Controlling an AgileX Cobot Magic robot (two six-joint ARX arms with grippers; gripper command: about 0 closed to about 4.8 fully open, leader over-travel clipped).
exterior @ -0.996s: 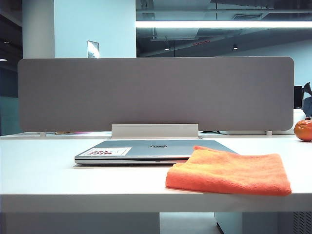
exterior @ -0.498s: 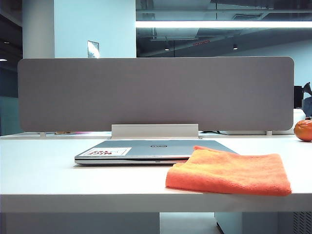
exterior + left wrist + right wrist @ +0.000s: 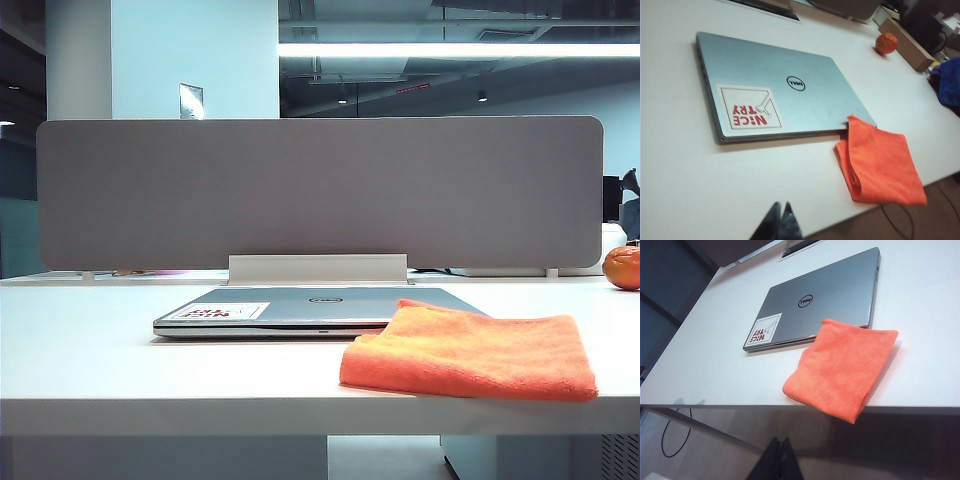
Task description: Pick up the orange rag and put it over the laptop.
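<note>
The folded orange rag lies on the white table near its front edge, right of centre, one corner resting on the closed silver-grey laptop. The laptop carries a round logo and a white sticker with red print. The rag and the laptop show in both wrist views, the rag overhanging the table edge slightly. My left gripper is shut and empty above the table's front edge, short of the rag. My right gripper is shut and empty, off the table in front of its edge. Neither gripper shows in the exterior view.
A grey partition panel stands behind the laptop on a white foot. A round orange ball sits at the far right of the table. A brown box lies beyond the ball.
</note>
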